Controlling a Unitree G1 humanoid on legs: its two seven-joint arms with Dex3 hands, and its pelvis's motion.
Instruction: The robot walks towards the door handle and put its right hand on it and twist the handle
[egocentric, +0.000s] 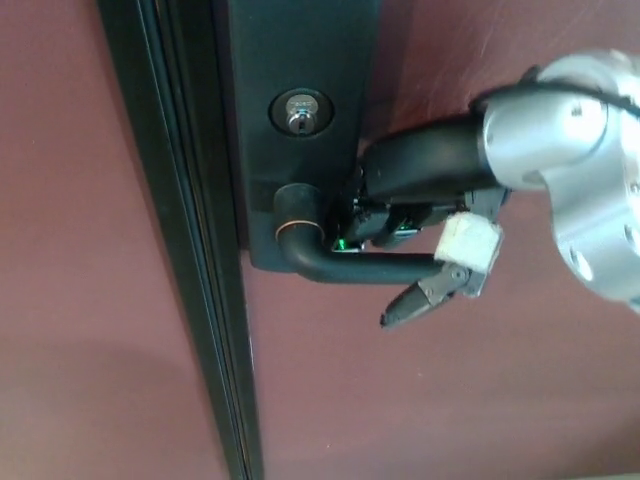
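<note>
The right hand lies over the lever door handle just below the keyhole, fingers curled loosely on top, thumb hanging free beneath. Unclamped like this, the hand could slide off the lever when twisting.

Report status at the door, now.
Right hand on the door handle, fingers over the lever, thumb hanging free below it. Left hand out of view. Handle near level. Keyhole above, nothing in the way.
</note>
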